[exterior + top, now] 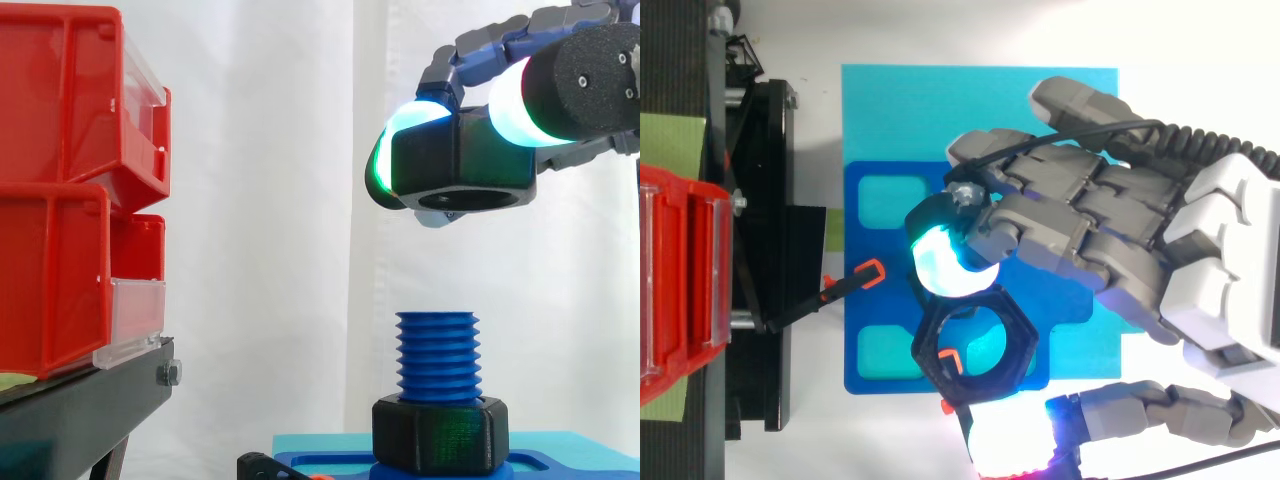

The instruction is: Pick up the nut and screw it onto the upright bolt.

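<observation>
White curtain behind; my fingers (1040, 215) pinch the black nut (460, 160) between glowing pads, in the air above the upright blue bolt (437, 355), apart from it. From above I cannot make out the bolt under the nut; the side view's lower edge cuts off its foot

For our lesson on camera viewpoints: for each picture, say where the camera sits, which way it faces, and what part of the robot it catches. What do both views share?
Side view: beside the work, at about its height, looking level across at the upright bolt before the white curtain; the hand is at upper right, pinching the nut.
Top view: above, looking down on the blue plate; the hand's palm and fingers come from the right.
Shared: hand, nut, red bins.
</observation>
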`<control>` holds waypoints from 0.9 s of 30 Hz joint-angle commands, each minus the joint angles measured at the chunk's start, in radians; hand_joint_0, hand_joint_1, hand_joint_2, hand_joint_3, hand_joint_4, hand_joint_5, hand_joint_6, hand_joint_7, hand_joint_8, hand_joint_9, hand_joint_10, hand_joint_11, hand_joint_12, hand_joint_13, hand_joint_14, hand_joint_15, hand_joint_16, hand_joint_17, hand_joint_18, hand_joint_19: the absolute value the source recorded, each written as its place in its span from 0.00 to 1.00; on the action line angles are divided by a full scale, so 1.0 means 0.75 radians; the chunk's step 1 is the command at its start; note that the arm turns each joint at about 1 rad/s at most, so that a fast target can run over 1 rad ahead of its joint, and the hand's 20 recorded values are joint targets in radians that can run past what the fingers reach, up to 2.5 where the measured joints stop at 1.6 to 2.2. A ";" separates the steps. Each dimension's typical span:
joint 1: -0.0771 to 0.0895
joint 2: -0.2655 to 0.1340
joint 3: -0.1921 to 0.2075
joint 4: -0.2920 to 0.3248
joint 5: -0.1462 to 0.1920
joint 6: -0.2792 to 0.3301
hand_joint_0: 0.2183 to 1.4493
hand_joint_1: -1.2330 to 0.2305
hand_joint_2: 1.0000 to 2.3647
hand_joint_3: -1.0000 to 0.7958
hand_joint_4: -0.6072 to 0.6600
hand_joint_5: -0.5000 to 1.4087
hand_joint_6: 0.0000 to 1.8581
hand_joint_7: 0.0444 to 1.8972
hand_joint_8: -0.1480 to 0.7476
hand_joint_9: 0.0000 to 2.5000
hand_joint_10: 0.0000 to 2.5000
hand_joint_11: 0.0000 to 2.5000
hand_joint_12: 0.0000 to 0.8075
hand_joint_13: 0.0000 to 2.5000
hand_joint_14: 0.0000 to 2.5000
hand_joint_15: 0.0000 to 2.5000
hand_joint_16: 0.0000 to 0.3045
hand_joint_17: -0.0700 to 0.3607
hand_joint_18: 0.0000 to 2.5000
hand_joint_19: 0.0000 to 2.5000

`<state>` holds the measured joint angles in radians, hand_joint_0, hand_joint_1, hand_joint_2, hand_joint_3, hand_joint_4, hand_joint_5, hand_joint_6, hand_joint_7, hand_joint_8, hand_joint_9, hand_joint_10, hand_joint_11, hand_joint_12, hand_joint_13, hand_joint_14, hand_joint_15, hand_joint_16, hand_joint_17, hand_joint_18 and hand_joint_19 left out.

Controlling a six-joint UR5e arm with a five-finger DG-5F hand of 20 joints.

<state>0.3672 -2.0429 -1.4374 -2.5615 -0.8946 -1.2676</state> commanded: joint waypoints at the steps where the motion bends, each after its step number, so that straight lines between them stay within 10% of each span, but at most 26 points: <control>1: -0.005 -0.003 0.000 -0.004 -0.006 0.001 0.27 0.39 0.00 0.28 0.74 0.17 0.27 0.64 0.56 0.21 0.00 0.00 0.50 0.21 0.00 0.00 0.17 0.43 0.20 0.01; 27: -0.068 -0.054 0.000 0.000 -0.116 0.042 0.27 0.40 0.00 0.28 0.73 0.17 0.27 0.65 0.56 0.21 0.00 0.00 0.50 0.22 0.00 0.00 0.17 0.43 0.21 0.01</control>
<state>0.3179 -2.0820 -1.4374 -2.5616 -0.9715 -1.2364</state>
